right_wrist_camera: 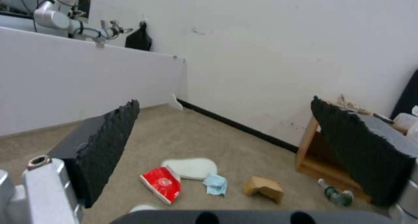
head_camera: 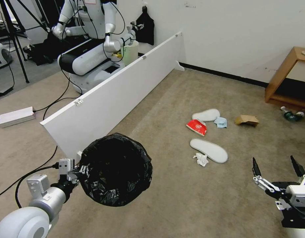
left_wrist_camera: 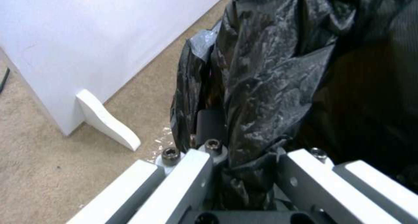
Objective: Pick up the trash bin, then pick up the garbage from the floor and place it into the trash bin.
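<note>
**Left gripper's got the bin**

Left gripper (head_camera: 80,170) clamped on trash bin (head_camera: 116,169) rim, bin held off the carpet, lower left; right gripper (head_camera: 277,168) wide open w/ nothing in it; garbage, e.g. slipper (head_camera: 208,150) & red packet (head_camera: 196,127), on floor ahead.

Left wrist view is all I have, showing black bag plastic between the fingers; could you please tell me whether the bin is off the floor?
Observer: Yes. In the head view the left gripper holds the bin by its rim, off the carpet, its mouth tipped toward the camera.
Operator: Thank you. Where is the other arm?
Observer: The right gripper hovers low on the right, fingers open, holding nothing.
Operator: What litter lies nearest to it?
Observer: A slipper with a tissue at its edge.
Operator: Is there anything beyond those?
Observer: A red packet, a second slipper, a blue cloth, a cardboard piece and a bottle by the wooden shelf.
</note>
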`<state>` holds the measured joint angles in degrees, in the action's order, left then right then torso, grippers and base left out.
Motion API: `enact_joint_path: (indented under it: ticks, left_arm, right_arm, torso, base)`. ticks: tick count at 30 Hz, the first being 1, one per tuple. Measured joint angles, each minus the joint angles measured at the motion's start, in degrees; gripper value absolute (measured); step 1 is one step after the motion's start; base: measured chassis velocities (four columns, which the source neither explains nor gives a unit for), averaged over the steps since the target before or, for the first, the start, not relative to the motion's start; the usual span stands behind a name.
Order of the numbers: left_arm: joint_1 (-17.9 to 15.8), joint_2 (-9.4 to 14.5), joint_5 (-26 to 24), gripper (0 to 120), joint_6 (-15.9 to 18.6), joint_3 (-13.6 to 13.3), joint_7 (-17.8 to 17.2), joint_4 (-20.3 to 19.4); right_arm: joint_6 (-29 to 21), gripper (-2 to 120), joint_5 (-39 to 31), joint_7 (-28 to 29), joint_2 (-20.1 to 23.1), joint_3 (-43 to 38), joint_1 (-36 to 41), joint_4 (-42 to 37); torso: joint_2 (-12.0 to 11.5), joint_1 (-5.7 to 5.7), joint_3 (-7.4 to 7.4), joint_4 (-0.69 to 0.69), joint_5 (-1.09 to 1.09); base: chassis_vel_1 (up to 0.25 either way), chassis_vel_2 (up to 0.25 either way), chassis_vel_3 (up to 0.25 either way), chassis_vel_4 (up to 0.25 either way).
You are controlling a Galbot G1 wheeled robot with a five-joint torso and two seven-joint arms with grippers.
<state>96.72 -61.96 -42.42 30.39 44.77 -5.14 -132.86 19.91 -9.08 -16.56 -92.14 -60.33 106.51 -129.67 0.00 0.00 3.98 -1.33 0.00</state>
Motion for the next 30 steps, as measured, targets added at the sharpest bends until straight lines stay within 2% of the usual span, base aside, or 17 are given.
enact_joint_path:
  ticks: [10,16,18,23,30]
  left_arm:
    - [0.55,-0.83,2.90,0,-1.61,0.00,1.49,0.40]
    - [1.51,-0.18,2.68,0,-1.96,0.40,1.90,-0.12]
    - [1.01,0.43,2.90,0,-2.52,0.50,2.77,0.29]
    - [-0.23,-0.15,3.72,0,-2.72,0.00,3.07,1.16]
    - [0.19,-0.24,3.94,0,-3.01,0.26,3.88,1.02]
  right_arm:
    - [0.13,100,0.01,-0.12,0.00,0.78,-0.97,1.31]
    - [-0.19,100,0.12,-0.14,0.00,1.33,-0.97,1.09]
    - [0.40,100,0.47,-0.35,0.00,1.27,-1.53,1.40]
    - [0.46,100,0.40,-0.59,0.00,1.29,-1.48,1.41]
    - [0.97,100,1.00,-0.84,0.00,2.07,-2.31,2.33]
  torso:
    - [0.00,0.00,0.00,-0.01,0.00]
    - [0.00,0.00,0.00,-0.01,0.00]
    - [0.00,0.00,0.00,-0.01,0.00]
    - [0.00,0.00,0.00,-0.01,-0.01]
    - [0.00,0.00,0.00,-0.01,0.00]
  base:
    - [0.000,0.000,0.000,0.000]
    - [0.000,0.000,0.000,0.000]
    - [0.000,0.000,0.000,0.000]
    - [0.000,0.000,0.000,0.000]
    - [0.000,0.000,0.000,0.000]
